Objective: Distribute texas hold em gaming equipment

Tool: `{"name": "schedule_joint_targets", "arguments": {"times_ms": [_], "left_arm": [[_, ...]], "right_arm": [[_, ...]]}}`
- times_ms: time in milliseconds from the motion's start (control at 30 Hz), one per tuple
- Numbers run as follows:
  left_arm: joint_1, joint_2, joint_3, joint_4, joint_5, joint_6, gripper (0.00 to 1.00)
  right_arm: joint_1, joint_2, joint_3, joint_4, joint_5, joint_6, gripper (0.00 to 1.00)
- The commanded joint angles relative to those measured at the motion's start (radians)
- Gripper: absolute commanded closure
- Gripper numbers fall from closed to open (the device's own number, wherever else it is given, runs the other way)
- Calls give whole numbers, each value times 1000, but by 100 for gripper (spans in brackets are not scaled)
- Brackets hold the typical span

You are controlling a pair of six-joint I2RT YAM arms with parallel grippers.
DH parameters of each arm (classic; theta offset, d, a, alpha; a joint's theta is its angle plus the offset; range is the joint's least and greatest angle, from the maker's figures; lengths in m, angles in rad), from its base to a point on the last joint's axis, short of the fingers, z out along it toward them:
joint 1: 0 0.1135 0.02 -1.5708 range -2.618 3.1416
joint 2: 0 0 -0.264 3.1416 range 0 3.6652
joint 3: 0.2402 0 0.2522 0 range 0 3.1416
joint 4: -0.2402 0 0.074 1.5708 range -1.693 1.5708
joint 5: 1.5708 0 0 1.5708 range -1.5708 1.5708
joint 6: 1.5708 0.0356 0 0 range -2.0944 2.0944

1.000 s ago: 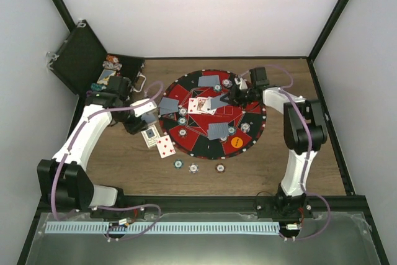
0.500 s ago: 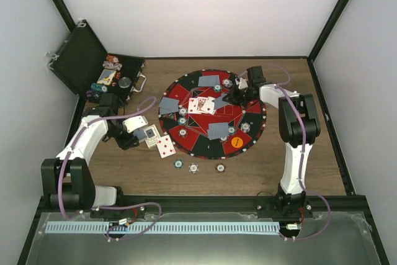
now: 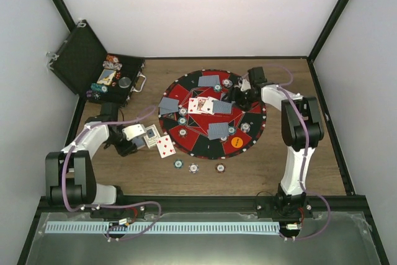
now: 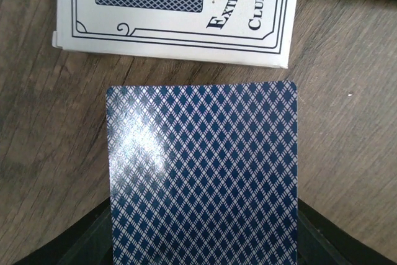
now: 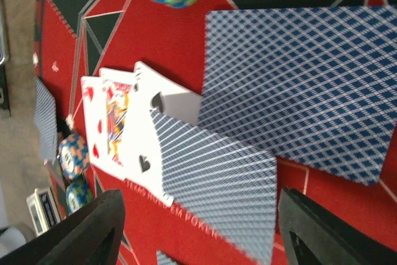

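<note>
My left gripper (image 3: 138, 141) has hold of a blue-backed playing card (image 4: 201, 178), held low over the wood just short of the white card box (image 4: 180, 10). Over the far side of the round red-and-black mat (image 3: 186, 88), my right gripper (image 3: 233, 99) is open. Its fingers (image 5: 93, 231) stand wide on either side of a blue-backed card (image 5: 217, 178) that leans on the face-up cards (image 5: 115, 116). Another face-down card (image 5: 298, 91) lies beside it. Three striped chips (image 3: 194, 168) sit on the wood before the mat, and an orange button (image 3: 236, 142) lies on it.
A black case (image 3: 115, 79) with chips inside stands open at the back left. A face-up red card (image 3: 165, 146) lies on the wood by the card box (image 3: 151, 134). More face-down cards (image 3: 218, 130) and chips (image 3: 246, 127) lie around the mat.
The left arm has drawn back toward the left and near side, still holding its card. The right gripper has opened and let go of a blue-backed card on the mat.
</note>
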Motion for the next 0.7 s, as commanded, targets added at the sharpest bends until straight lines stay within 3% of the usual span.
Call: {"name": "schedule_joint_targets", "arguments": {"times_ms": [0, 67, 233, 400, 667], "left_arm": [[5, 31, -30, 79, 33, 26, 71], [4, 46, -48, 91, 23, 27, 45], [3, 32, -63, 97, 31, 16, 3], [4, 24, -49, 84, 37, 6, 0], [4, -19, 183, -12, 196, -150, 0]], "right_arm": [[18, -136, -14, -20, 38, 0, 26], [27, -168, -24, -28, 49, -1, 21], [40, -244, -34, -65, 84, -21, 13], [40, -307, -43, -92, 159, -33, 1], [39, -450, -95, -39, 386, -37, 0]]}}
